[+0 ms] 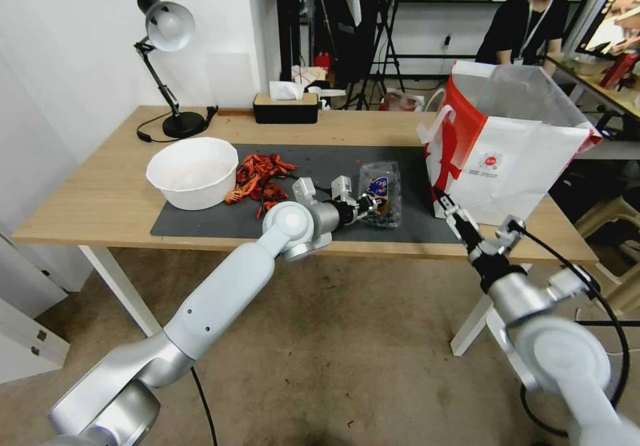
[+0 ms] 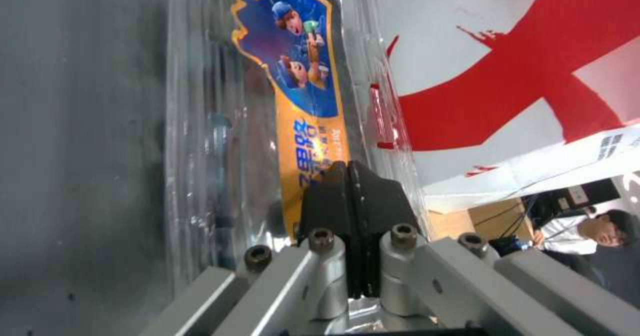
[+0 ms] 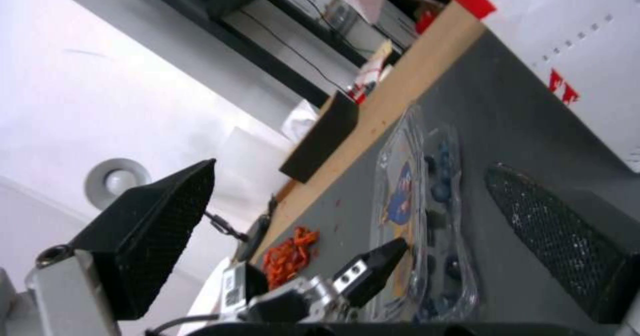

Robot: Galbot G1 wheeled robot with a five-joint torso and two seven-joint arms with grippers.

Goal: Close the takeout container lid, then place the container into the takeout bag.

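Observation:
The takeout container (image 1: 381, 194) lies on the dark mat (image 1: 200, 223), a small clear clamshell with dark berries inside. Its lid (image 2: 293, 90), carrying a blue and orange label, lies down over the tray. My left gripper (image 1: 365, 207) is shut, its black pads (image 2: 350, 196) pressed together and resting on the lid's near end with nothing between them. The takeout bag (image 1: 513, 159) stands upright and open just right of the container, white with red sides. My right gripper (image 1: 453, 216) hovers open at the bag's lower front corner, its fingers (image 3: 160, 221) spread wide, pointing toward the container (image 3: 427, 211).
A white bowl (image 1: 193, 171) and a pile of red food (image 1: 263, 179) sit on the mat's left half. A desk lamp (image 1: 167, 26) and a tissue box (image 1: 287, 108) stand at the table's back. The table's front edge runs just below both grippers.

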